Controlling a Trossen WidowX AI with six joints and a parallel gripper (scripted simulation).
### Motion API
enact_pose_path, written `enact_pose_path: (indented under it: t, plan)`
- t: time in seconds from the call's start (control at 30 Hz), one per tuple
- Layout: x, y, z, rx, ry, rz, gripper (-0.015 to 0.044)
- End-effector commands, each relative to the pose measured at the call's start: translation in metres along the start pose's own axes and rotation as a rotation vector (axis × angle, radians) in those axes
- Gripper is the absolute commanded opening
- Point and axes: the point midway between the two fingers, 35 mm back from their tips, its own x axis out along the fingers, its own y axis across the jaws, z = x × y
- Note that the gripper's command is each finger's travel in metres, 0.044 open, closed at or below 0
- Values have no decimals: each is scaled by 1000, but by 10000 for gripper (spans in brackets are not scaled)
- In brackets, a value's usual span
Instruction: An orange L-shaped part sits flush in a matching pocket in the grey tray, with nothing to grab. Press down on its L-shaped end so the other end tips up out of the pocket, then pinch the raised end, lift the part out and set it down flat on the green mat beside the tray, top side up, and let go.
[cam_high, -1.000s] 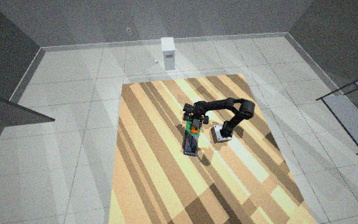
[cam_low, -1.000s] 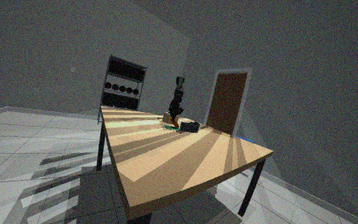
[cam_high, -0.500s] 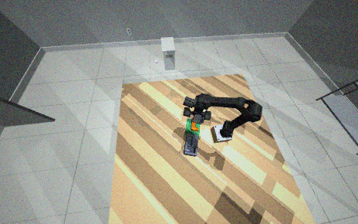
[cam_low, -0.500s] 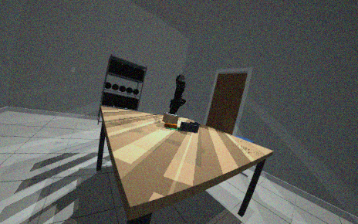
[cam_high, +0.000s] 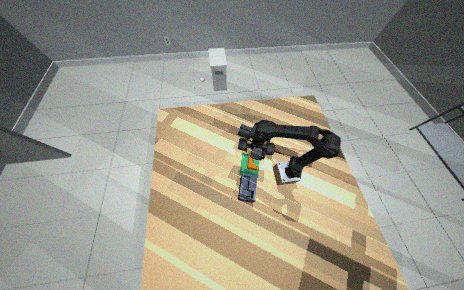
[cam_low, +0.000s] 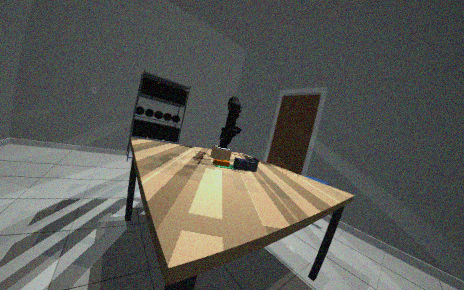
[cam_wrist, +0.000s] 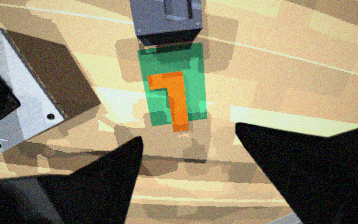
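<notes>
Grey walls, pale tiled floor, brown door (cam_low: 296, 132), dark shelf unit (cam_low: 183, 116).

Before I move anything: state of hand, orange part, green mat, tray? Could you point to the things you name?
Hand (cam_high: 256, 150) (cam_wrist: 189, 134): open, nothing between the fingers.
Orange part (cam_high: 252, 162) (cam_low: 221, 163) (cam_wrist: 177, 95): on the mat, one end overhanging its edge.
Green mat (cam_high: 245, 164) (cam_wrist: 196, 100): partly covered by the part.
Grey tray (cam_high: 247, 189) (cam_low: 246, 164) (cam_wrist: 150, 20): upright, beside the mat.
</notes>
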Motion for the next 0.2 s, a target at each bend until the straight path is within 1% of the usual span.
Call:
enact_pose_path:
  t: [0.0, 0.17]
  plan:
    - [0, -1, 0, 0, 1, -4, 400]
    - [0, -1, 0, 0, 1, -4, 400]
